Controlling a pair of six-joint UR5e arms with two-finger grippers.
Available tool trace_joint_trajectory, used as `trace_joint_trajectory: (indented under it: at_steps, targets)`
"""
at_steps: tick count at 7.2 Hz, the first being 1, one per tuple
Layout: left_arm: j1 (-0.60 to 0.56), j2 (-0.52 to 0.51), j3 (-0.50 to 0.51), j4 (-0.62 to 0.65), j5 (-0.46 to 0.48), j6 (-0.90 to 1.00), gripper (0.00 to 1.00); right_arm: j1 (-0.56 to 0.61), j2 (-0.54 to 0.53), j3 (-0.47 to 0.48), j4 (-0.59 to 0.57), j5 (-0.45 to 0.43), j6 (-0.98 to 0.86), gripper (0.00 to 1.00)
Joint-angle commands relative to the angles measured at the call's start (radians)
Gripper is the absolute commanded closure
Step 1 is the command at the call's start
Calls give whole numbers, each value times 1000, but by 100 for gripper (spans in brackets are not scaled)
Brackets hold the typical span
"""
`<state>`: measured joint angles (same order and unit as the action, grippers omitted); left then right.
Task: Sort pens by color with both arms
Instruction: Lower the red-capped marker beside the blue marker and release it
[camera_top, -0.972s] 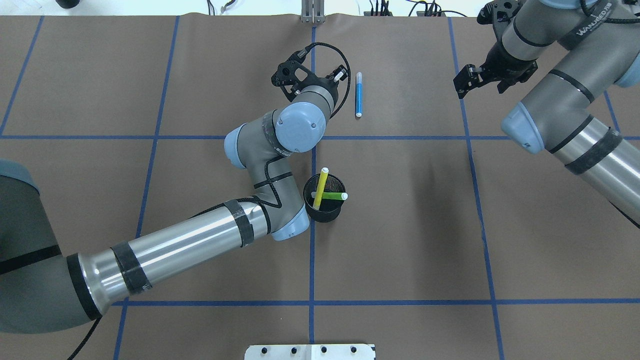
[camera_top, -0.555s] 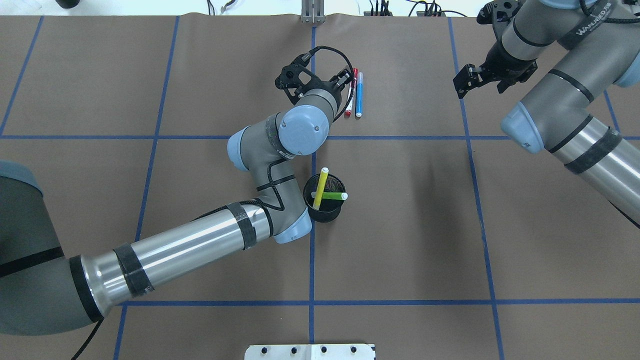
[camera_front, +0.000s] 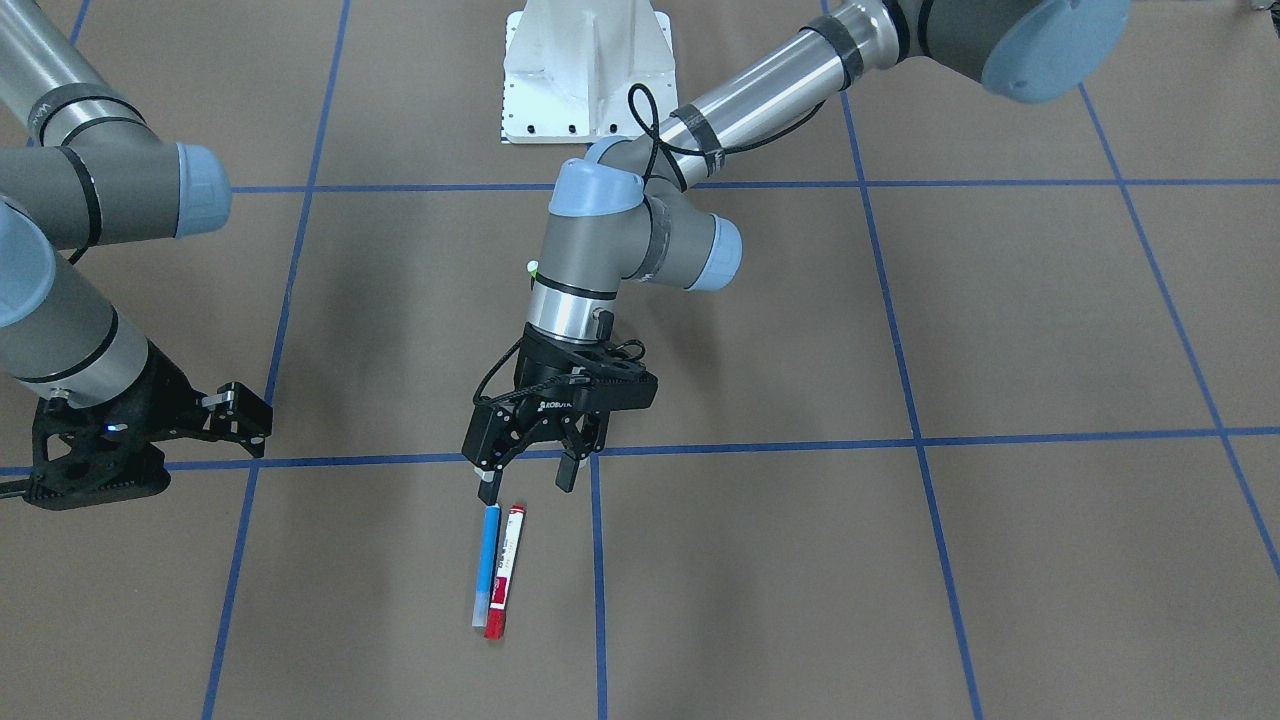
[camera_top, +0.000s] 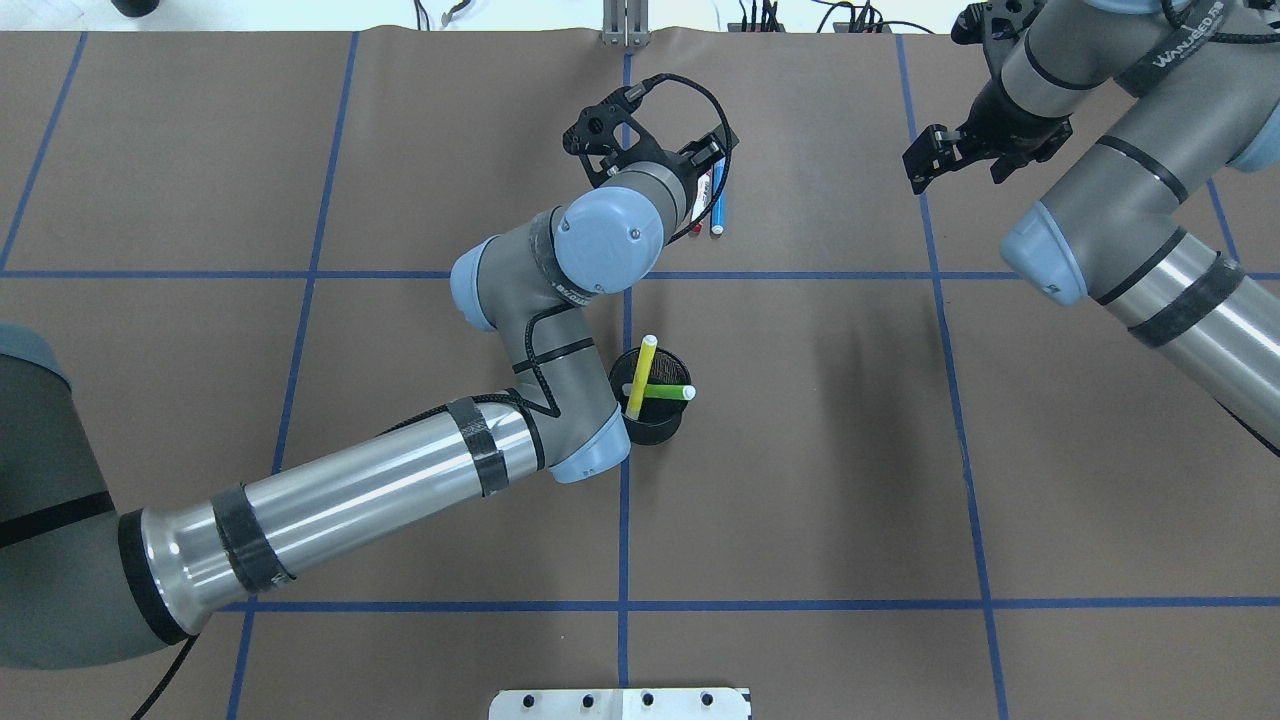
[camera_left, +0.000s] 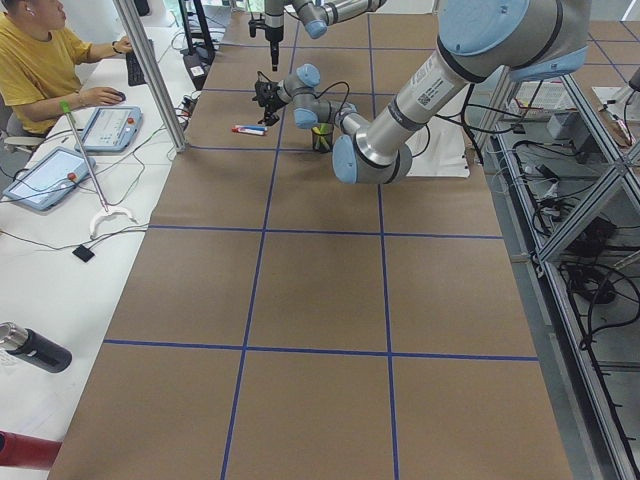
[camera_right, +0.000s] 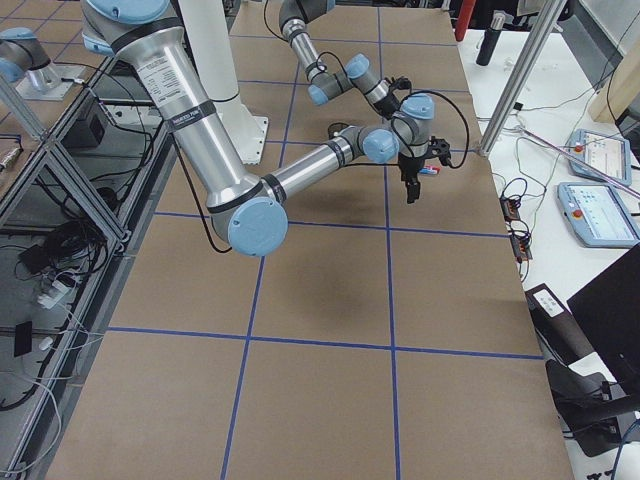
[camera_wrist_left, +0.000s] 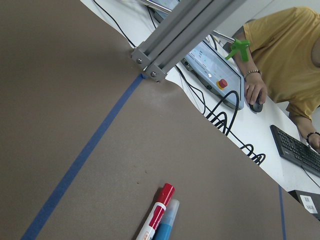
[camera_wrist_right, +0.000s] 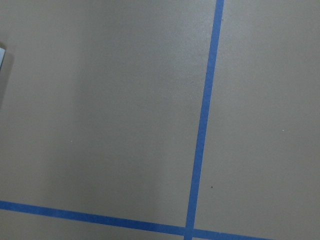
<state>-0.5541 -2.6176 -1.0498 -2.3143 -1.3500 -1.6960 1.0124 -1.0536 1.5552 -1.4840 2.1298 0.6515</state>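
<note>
Black mesh cup (camera_top: 655, 430) holds yellow pen (camera_top: 640, 380), green pen (camera_top: 668, 392); left claw (camera_front: 526, 488), right claw (camera_top: 957, 175) wide

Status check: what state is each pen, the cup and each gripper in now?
Left arm's black two-finger gripper: open, empty, above the brown table.
Right arm's black two-finger gripper: open, empty.
Slim blue marker pen: lying flat on the table.
White-bodied pen with red ends: lying flat beside the blue one.
Black mesh cup: upright, two pens inside.
Slim yellow pen: leaning in the cup.
Lime green pen: leaning in the cup.
</note>
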Motion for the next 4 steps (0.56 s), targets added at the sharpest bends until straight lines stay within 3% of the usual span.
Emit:
trace_joint_trajectory:
  at_steps: [1, 4]
  targets:
    - [-50, 84, -219, 209, -212, 128, 1, -6, 11, 31, -1, 4, 61, 0]
    - [-197, 236, -575, 573, -588, 431, 0, -101, 11, 156, -2, 4, 302, 0]
